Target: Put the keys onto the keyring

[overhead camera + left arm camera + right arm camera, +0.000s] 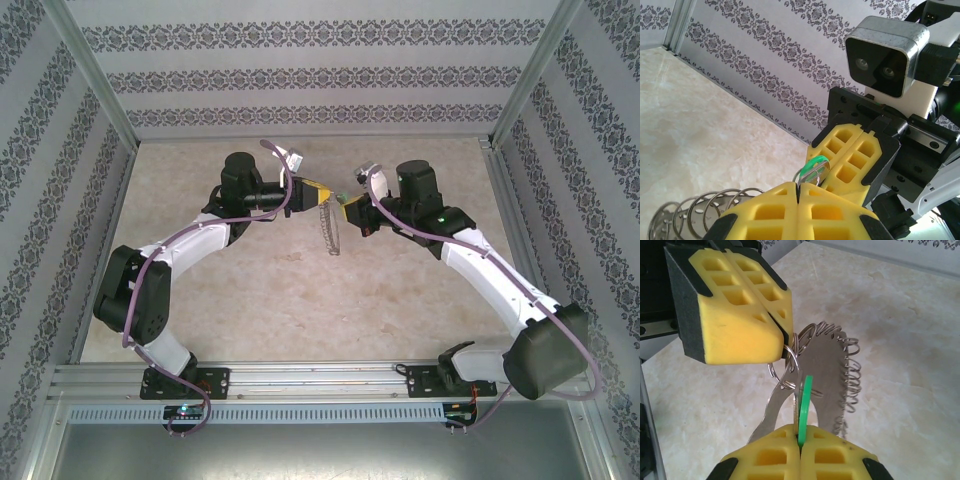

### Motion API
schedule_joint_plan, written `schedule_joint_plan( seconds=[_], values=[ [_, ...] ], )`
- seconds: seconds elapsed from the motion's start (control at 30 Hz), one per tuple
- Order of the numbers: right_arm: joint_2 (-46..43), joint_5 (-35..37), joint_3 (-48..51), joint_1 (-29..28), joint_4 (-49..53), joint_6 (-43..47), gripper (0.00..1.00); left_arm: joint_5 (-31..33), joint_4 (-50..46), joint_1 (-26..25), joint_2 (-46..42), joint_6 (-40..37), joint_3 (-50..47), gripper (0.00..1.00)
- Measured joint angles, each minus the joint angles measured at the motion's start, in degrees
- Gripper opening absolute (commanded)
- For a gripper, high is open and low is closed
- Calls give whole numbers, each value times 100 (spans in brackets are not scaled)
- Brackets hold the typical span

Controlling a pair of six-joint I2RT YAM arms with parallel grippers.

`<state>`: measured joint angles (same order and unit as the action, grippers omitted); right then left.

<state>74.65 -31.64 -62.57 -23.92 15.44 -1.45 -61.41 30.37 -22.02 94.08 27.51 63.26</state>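
The right tool [800,449] is pressed together on the green head of the key [804,405], which stands on edge at 12 o'clock from its tips. At 10 o'clock the left tool [781,332], also pressed together, pinches the small wire loops at the top of the keyring [824,357]. The key sits just beside those loops; whether they touch is unclear. The keyring hangs above the marbled counter [900,315], its coiled wire fringe [852,375] along the 3 o'clock rim.
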Motion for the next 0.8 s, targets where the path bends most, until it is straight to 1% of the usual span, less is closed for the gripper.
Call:
schedule_joint_plan(
  seconds=[0.47,0.8],
  values=[
    [262,774,-387,-223,494,385,0,-2,-4,0,-9,-15,0,0],
    [267,896,-713,-326,667,503,0,15,-61,0,-11,-37,-2,0]
  ],
)
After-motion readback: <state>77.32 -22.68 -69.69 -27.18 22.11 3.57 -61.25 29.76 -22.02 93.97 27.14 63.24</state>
